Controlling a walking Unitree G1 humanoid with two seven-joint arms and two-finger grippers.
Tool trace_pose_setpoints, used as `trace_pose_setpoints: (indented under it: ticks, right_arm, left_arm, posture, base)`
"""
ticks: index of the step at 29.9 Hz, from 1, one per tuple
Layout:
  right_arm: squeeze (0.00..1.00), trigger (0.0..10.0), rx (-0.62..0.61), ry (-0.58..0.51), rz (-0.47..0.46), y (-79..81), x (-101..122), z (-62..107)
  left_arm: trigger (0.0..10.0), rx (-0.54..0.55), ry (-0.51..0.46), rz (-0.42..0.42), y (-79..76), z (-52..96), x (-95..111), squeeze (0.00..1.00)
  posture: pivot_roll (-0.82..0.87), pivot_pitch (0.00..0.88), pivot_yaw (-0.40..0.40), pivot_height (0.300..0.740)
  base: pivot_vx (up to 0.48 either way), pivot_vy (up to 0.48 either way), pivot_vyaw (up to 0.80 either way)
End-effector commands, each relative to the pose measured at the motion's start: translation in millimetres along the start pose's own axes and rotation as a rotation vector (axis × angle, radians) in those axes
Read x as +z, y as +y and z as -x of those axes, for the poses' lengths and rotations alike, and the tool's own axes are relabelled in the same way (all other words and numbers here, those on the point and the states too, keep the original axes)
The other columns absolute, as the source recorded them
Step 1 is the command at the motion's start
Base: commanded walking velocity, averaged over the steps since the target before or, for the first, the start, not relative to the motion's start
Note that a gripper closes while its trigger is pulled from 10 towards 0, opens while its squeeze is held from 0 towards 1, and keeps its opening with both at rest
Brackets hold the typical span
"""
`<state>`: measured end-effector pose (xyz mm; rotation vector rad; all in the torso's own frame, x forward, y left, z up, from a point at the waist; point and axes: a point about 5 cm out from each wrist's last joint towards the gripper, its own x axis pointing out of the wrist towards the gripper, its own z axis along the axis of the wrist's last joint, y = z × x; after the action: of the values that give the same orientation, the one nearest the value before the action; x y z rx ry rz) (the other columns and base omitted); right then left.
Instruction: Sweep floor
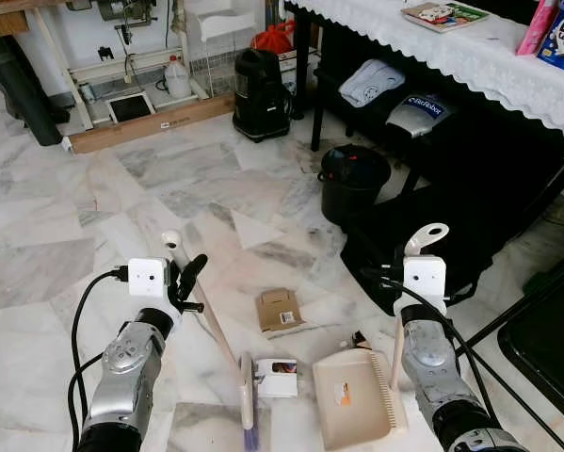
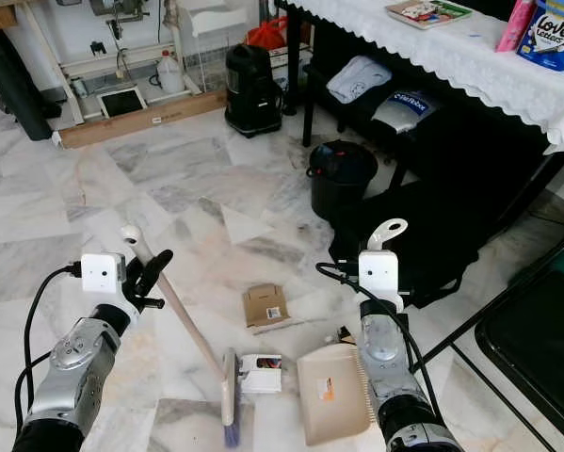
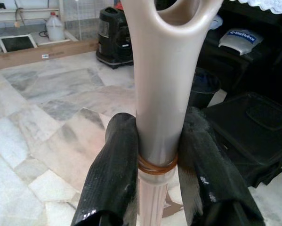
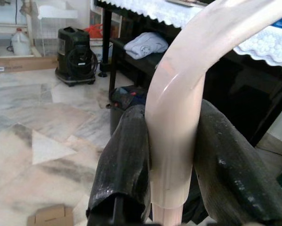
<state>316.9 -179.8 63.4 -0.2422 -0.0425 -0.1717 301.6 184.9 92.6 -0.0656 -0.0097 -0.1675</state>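
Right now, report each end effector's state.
Left end effector: closed on the broom handle.
Right end effector: closed on the dustpan handle.

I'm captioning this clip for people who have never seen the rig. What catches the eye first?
The two silver arms: the left gripper clamps the beige broom handle, its brush head down on the marble floor, while the right gripper holds the beige dustpan by its handle. Between them lie a small white carton and a flattened brown cardboard box.
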Motion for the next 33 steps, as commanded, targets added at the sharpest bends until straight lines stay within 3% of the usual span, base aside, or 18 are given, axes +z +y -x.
trace_pose_setpoints:
  ticks: [1,14,28,33]
  right_arm:
    - [0.0,10.0,0.009,-0.042,0.004,3.7,7.8,-3.8]
    - [0.0,10.0,0.009,-0.039,0.004,9.9,5.1,-0.7]
    - [0.0,10.0,0.0,-0.04,0.009,9.9,4.1,0.0]
    - [0.0,10.0,-0.028,-0.03,0.036,8.0,2.4,0.1]
  left_arm:
    - [10.0,0.006,0.003,0.008,4.6,-1.1,2.1,0.0]
    - [10.0,-0.17,0.099,0.077,-0.5,-1.8,-3.0,0.0]
    - [10.0,-0.318,0.138,0.103,-2.0,2.7,3.2,0.0]
    - [10.0,-0.262,0.095,0.071,7.1,0.5,13.4,0.0]
  posture:
    - [0.03,0.118,0.008,0.74]
    - [0.04,0.118,0.019,0.74]
    - [0.04,0.112,0.022,0.74]
    - [0.05,0.107,0.018,0.74]
  base:
    - [0.0,0.0,0.0]
    - [0.0,0.0,0.0]
    - [0.0,0.0,0.0]
    - [0.0,0.0,0.0]
